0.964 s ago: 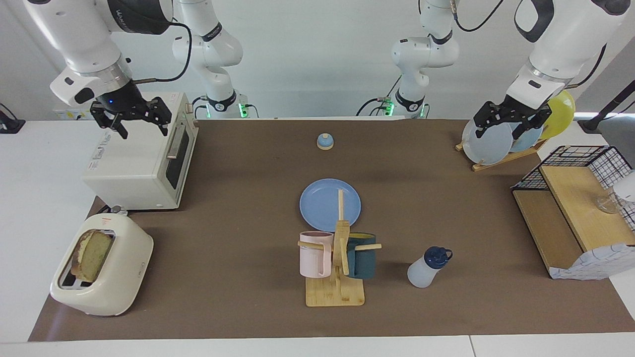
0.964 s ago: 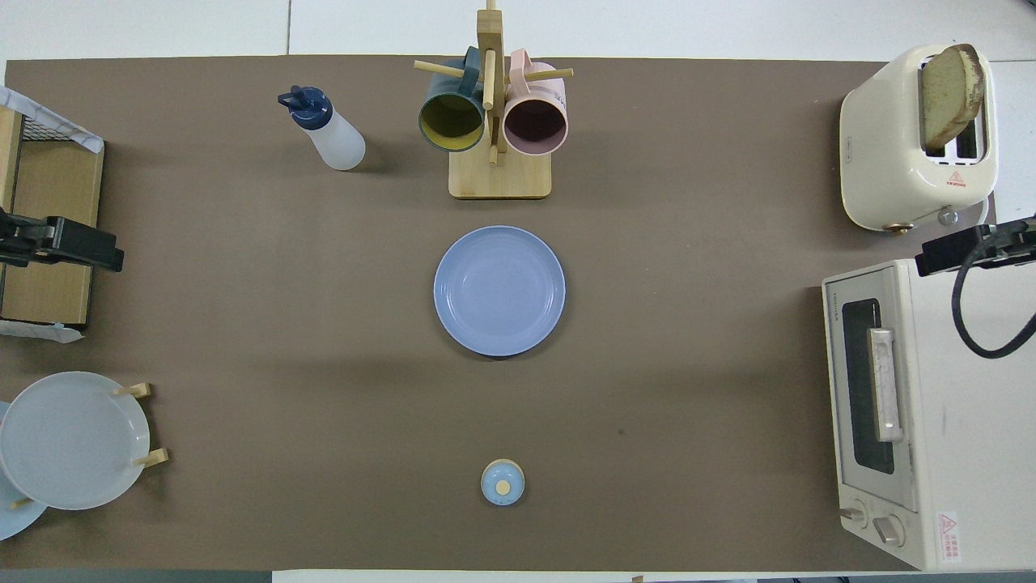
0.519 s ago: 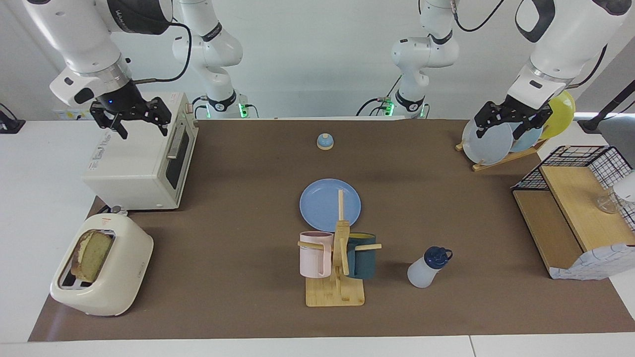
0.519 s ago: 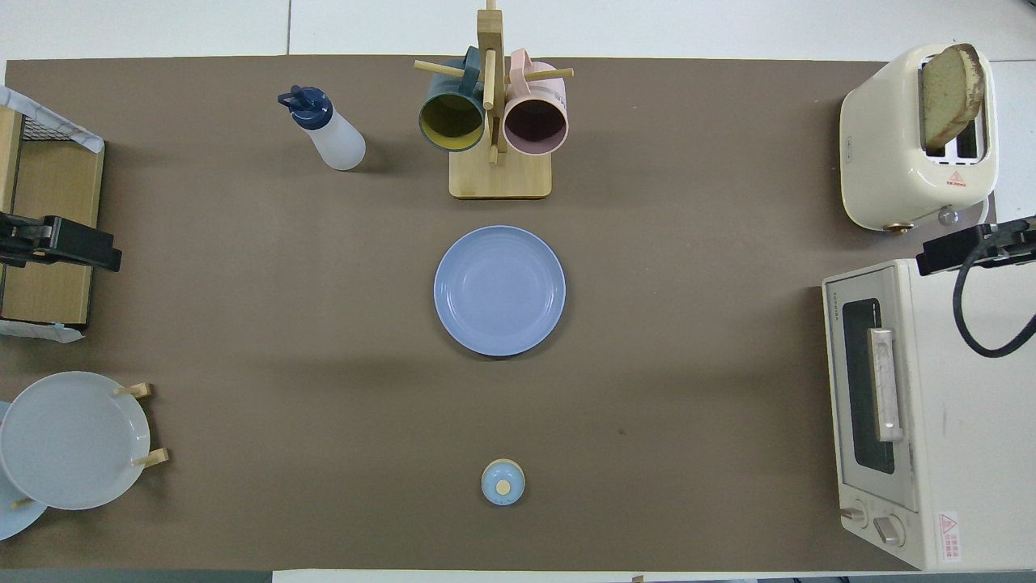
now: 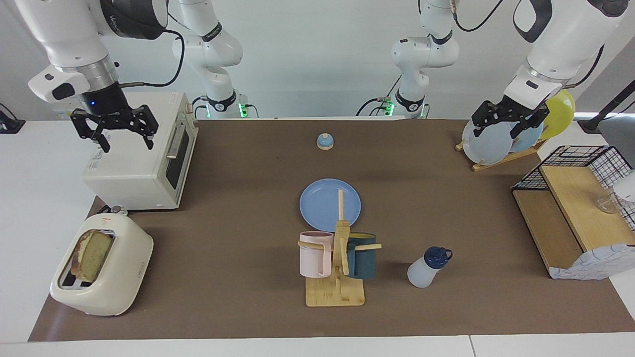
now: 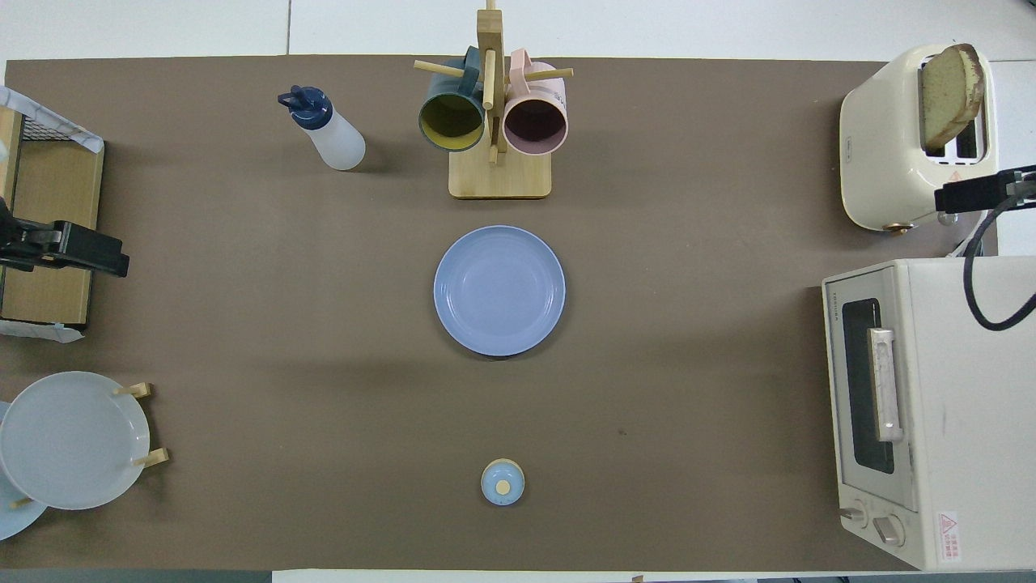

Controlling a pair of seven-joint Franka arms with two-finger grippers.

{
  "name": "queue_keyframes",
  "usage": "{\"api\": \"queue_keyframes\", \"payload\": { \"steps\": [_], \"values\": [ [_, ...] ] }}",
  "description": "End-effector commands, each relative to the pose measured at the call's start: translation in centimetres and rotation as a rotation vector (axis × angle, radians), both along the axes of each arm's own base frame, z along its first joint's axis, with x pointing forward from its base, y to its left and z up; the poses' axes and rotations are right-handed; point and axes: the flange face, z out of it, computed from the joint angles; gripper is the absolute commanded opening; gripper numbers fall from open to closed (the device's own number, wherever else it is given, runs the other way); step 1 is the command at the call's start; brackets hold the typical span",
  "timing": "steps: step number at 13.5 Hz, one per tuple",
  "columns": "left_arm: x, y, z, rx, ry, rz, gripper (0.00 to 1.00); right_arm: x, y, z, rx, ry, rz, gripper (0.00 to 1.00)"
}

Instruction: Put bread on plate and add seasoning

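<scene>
A slice of tan bread (image 5: 92, 255) stands upright in a slot of the cream toaster (image 5: 106, 272) at the right arm's end of the table, also seen as bread (image 6: 951, 91). The blue plate (image 5: 330, 204) lies flat and bare mid-table. The seasoning bottle (image 5: 426, 267), whitish with a navy cap, stands farther from the robots than the plate, toward the left arm's end. My right gripper (image 5: 127, 145) hangs open and holds nothing over the gap between the toaster oven and the toaster. My left gripper (image 5: 497, 133) waits open above the wooden shelf's edge.
A white toaster oven (image 5: 141, 163) sits between the right arm's base and the toaster. A wooden mug tree (image 5: 337, 267) with two mugs stands just past the plate. A small bell (image 5: 325, 142), a plate rack (image 5: 488, 148) and a wooden shelf with wire basket (image 5: 570, 208) are also here.
My right gripper has shifted over the toaster oven toward the toaster, away from the table's middle. The left gripper has barely moved. Nothing on the table has changed.
</scene>
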Motion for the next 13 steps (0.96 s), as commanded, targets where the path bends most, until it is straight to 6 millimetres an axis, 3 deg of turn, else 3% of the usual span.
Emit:
{"api": "queue_keyframes", "payload": {
  "steps": [1,4,5,7,10,13],
  "values": [
    [-0.9,-0.9,-0.1,-0.006,0.011,-0.009,1.0,0.3,-4.0,-3.4,0.002,-0.101,-0.042,0.85],
    [-0.6,-1.7,-0.5,-0.01,-0.028,-0.032,1.0,3.8,-5.8,-7.2,-0.012,-0.174,-0.062,0.85],
    [-0.6,-3.0,-0.9,-0.014,-0.069,-0.045,1.0,4.8,-6.6,-8.9,-0.014,-0.188,-0.075,0.85],
    [-1.3,-4.0,-3.0,-0.032,-0.152,-0.008,1.0,6.4,-8.2,-11.4,-0.019,-0.239,-0.107,0.85],
    [-1.8,-6.6,-6.5,-0.068,-0.284,0.063,1.0,8.5,-9.5,-13.4,-0.043,-0.296,-0.112,0.85],
    [-1.7,-9.2,-9.7,-0.097,-0.365,0.031,1.0,10.0,-9.1,-13.0,-0.05,-0.33,-0.097,0.85]
  ]
}}
